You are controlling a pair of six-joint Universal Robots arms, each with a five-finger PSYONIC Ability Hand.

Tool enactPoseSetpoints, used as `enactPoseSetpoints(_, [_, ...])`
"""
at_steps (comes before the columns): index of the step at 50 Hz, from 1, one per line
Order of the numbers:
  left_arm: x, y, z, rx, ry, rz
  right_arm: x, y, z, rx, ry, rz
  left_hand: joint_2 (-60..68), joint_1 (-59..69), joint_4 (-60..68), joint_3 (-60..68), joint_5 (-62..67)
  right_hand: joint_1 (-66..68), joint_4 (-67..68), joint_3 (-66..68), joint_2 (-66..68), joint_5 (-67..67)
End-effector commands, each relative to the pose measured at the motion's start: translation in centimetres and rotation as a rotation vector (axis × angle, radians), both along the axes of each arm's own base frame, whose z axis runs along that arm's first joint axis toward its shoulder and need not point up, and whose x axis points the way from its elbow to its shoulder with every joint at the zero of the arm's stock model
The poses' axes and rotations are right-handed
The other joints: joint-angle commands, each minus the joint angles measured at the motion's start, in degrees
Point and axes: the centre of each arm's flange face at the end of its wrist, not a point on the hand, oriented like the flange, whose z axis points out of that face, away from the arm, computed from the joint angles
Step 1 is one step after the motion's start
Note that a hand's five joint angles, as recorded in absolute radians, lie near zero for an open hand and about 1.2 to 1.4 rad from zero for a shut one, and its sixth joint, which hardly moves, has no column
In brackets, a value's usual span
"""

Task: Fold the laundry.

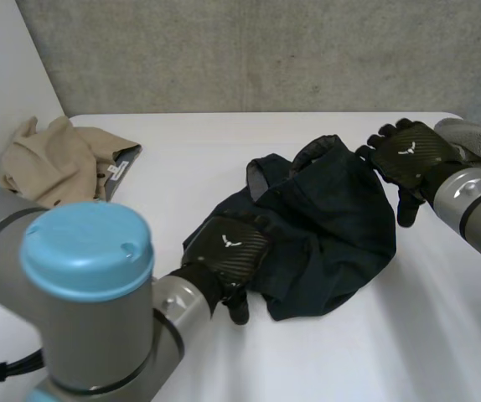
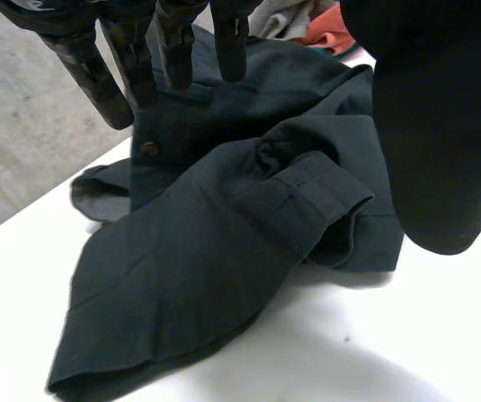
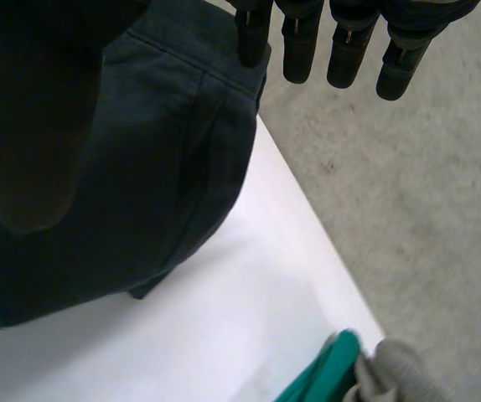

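Observation:
A crumpled dark navy shirt (image 1: 328, 222) lies in the middle of the white table (image 1: 199, 151). My left hand (image 1: 228, 247) hovers over the shirt's near left edge, open with straight fingers. In the left wrist view its fingers (image 2: 169, 46) and thumb (image 2: 442, 126) are spread above the shirt (image 2: 215, 251), where a button and a cuff show. My right hand (image 1: 410, 155) is at the shirt's far right edge, open too. The right wrist view has its straight fingers (image 3: 345, 46) past the shirt's (image 3: 165, 159) seam, holding nothing.
A beige garment (image 1: 52, 159) lies at the table's far left. A grey cloth (image 1: 475, 136) sits at the far right corner beside my right arm; the right wrist view shows teal cloth (image 3: 324, 381) and grey cloth (image 3: 395, 373) there. A concrete wall stands beyond the table edge.

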Motion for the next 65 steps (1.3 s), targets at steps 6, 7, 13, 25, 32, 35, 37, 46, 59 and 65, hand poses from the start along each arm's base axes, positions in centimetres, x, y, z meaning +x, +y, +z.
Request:
enactPoseSetpoints(6, [-5.2,-0.4,-4.1,0.005,-0.037,-0.090,2.9,-4.1,-2.6,-0.080,0.122,0.208,-1.0,-0.8,-0.7,-1.2,-2.0,-2.9,-1.8,-1.9,-1.9,-2.4])
enactPoseSetpoints(7, [-5.6,-0.7,-4.6,-0.007,-0.052,-0.088,3.1,-4.4,-3.0,-0.081,0.127,0.224,0.0,0.2,0.3,-0.2,-1.0,-2.9,-1.8,-1.9,-1.9,-2.4])
enactPoseSetpoints(13, [-6.7,-1.8,-7.1,-0.035,-0.109,-0.086,4.4,-5.5,-6.1,-0.060,0.155,0.279,10.7,10.9,11.0,10.6,9.7,-2.9,-1.8,-1.9,-1.9,-2.4])
enactPoseSetpoints(25, [-3.7,-8.8,-0.3,-0.317,0.075,0.182,4.2,-7.5,-1.9,-0.162,-0.005,0.206,68.2,68.4,68.5,68.1,67.3,67.1,68.2,68.1,68.1,67.6])
enactPoseSetpoints(32, [0.2,-13.1,7.6,-0.498,0.251,0.202,0.6,-7.0,0.7,0.041,-0.217,-0.065,68.2,68.4,68.5,68.1,67.3,67.1,68.2,68.1,68.1,67.6])
enactPoseSetpoints(35, [1.2,-15.0,7.3,-0.470,0.227,0.194,-0.3,-5.3,0.2,0.207,-0.340,-0.162,68.2,68.4,68.5,68.1,67.3,67.1,68.2,68.1,68.1,67.6])
enactPoseSetpoints(37, [1.6,-16.2,6.4,-0.445,0.197,0.211,-0.4,-4.4,-0.7,0.295,-0.402,-0.188,68.2,68.4,68.5,68.1,67.3,67.1,68.2,68.1,68.1,67.6])
enactPoseSetpoints(46, [3.1,-22.5,-0.6,-0.340,-0.002,0.290,2.7,-0.3,-6.6,0.597,-0.728,-0.167,68.2,68.4,68.5,68.1,67.3,67.1,68.2,68.1,68.1,67.6])
enactPoseSetpoints(59, [3.9,-16.7,4.3,-0.331,0.064,0.215,1.7,0.7,-0.5,0.175,-0.280,-0.117,8.9,9.1,9.2,8.8,7.9,11.9,13.0,12.9,12.9,12.4])
enactPoseSetpoints(65, [6.2,-13.2,6.1,-0.308,0.047,0.243,0.6,2.4,0.5,0.069,0.025,-0.040,11.9,12.1,12.2,11.8,10.9,12.1,13.1,13.1,13.1,12.6])
